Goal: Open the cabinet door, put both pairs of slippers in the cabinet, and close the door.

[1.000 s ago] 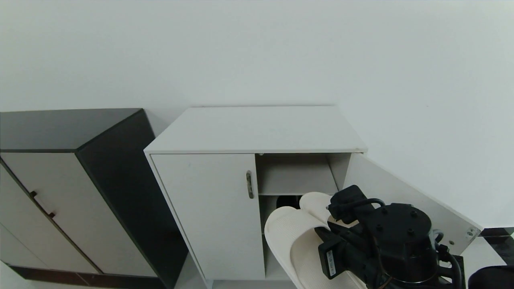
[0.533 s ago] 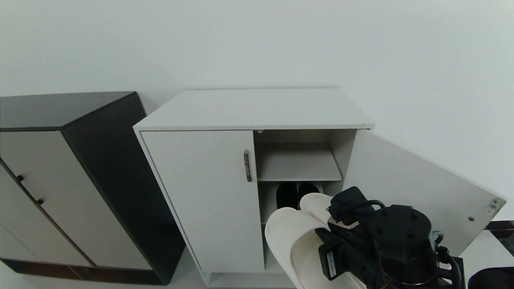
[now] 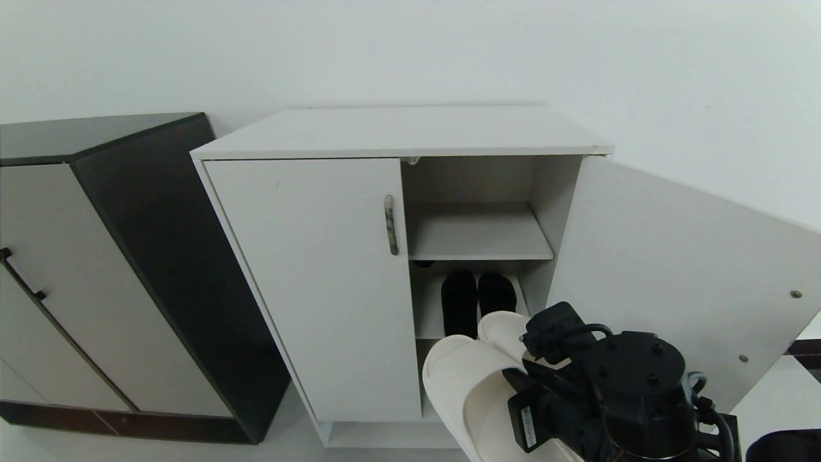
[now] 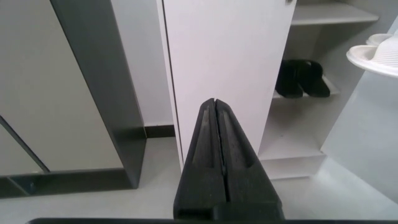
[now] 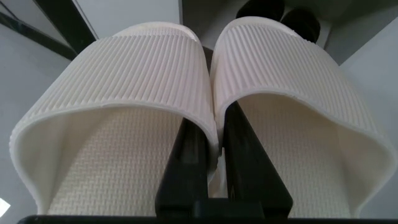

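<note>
Here right pincer (image 5: 214,155) clamps white slippers (image 3: 462,378), black slippers (image 3: 478,298) shelved ahead; left pincer (image 4: 215,112) closed, empty.

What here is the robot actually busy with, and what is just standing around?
Part of the job: white cabinet; its open right door; black slippers on a shelf inside; white slippers, clamped in the right gripper.

Just there: dark cabinet beside the white one; left gripper, shut on nothing.
</note>
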Motion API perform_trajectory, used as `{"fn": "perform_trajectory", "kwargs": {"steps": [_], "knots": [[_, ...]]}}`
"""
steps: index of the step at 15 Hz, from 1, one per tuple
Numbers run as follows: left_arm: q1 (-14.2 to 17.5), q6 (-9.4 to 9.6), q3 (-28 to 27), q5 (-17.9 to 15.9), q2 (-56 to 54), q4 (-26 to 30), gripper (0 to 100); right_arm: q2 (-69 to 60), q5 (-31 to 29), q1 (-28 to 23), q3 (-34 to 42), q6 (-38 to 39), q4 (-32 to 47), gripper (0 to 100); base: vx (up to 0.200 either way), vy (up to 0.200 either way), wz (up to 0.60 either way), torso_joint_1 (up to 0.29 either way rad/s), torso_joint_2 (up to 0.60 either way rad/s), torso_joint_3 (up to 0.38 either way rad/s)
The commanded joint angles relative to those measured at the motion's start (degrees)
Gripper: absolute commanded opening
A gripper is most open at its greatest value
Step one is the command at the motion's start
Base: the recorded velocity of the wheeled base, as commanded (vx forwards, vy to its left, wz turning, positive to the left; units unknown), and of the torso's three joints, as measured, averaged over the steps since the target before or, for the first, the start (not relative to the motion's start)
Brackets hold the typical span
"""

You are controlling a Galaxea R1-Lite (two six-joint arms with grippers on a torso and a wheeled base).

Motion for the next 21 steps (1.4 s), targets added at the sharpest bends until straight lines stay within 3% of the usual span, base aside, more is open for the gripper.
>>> {"fn": "perform_trajectory", "kwargs": {"steps": [1, 7, 16, 19, 21], "knots": [[0.0, 0.02, 0.0, 0.0, 0.1, 0.0, 0, 0.1, 0.0, 0.0, 0.1, 0.0, 0.0, 0, 0.0, 0.0, 0.0, -0.095, 0.46, 0.359], [0.0, -0.16, 0.0, 0.0, 0.1, 0.0, 0, 0.1, 0.0, 0.3, 0.3, 0.0, 0.0, 0, 0.0, 0.0, 0.0, -0.043, 0.41, 0.368], [0.0, -0.07, 0.0, 0.0, 0.1, 0.0, 0, 0.7, -0.2, 0.5, 0.1, -1.9, -0.1, 0, 0.0, 0.0, 0.0, -0.001, 0.03, 0.033], [0.0, -0.16, 0.0, 0.0, 0.1, 0.0, 0, 5.5, -9.1, 1.0, -7.9, -1.2, 3.2, 0, 0.0, 0.0, 0.0, 0.0, 0.0, 0.0], [0.0, -0.16, 0.0, 0.1, 0.1, 0.0, 0, 6.6, -10.5, 2.3, -15.6, 2.8, 10.9, 0, 0.0, 0.0, 0.0, 0.0, 0.0, 0.0]]}}
